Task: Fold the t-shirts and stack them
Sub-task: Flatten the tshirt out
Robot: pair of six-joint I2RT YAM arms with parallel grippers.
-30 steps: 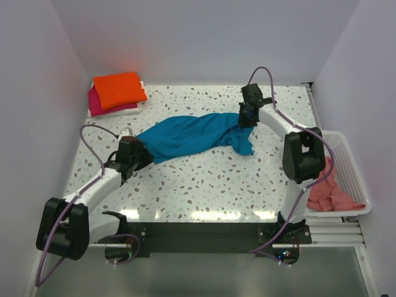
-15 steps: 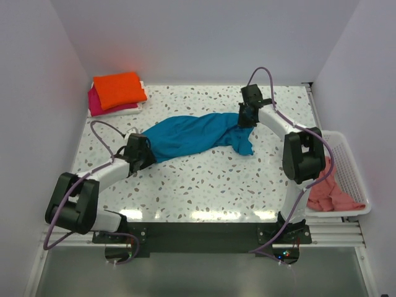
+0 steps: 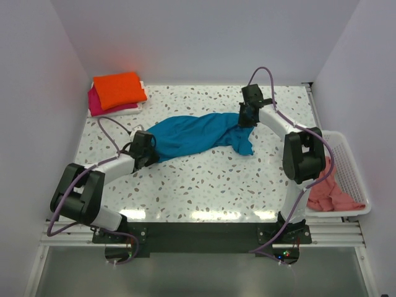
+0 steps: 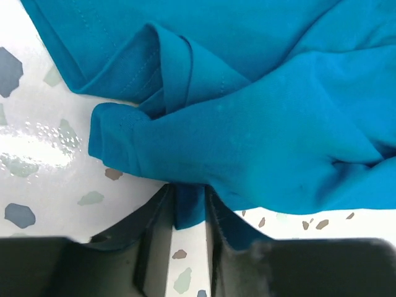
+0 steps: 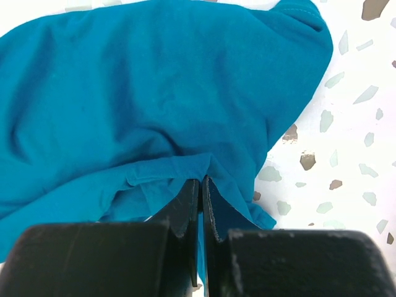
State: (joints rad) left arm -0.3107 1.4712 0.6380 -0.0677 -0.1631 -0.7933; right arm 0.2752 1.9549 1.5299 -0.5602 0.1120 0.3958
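Note:
The teal blue t-shirt (image 3: 198,133) lies bunched and stretched across the middle of the table. At its left end, my left gripper (image 3: 147,145) is low on the table. In the left wrist view that gripper (image 4: 189,204) is open a little, and a fold of the teal t-shirt (image 4: 247,124) sits between its fingers. My right gripper (image 3: 247,117) is shut on the shirt's right end. In the right wrist view, the right gripper (image 5: 201,182) pinches the teal t-shirt (image 5: 124,93) at an edge. A folded orange t-shirt (image 3: 119,88) lies on a magenta one (image 3: 94,102) at the back left.
A white mesh basket (image 3: 352,167) hangs off the table's right edge. A salmon pink t-shirt (image 3: 328,193) is crumpled in it. Side and back walls close in the speckled table (image 3: 204,179).
My left arm has swung right and forward onto the shirt's left end, and its jaws have narrowed around a fold. The right arm and the shirt's right end have stayed put.

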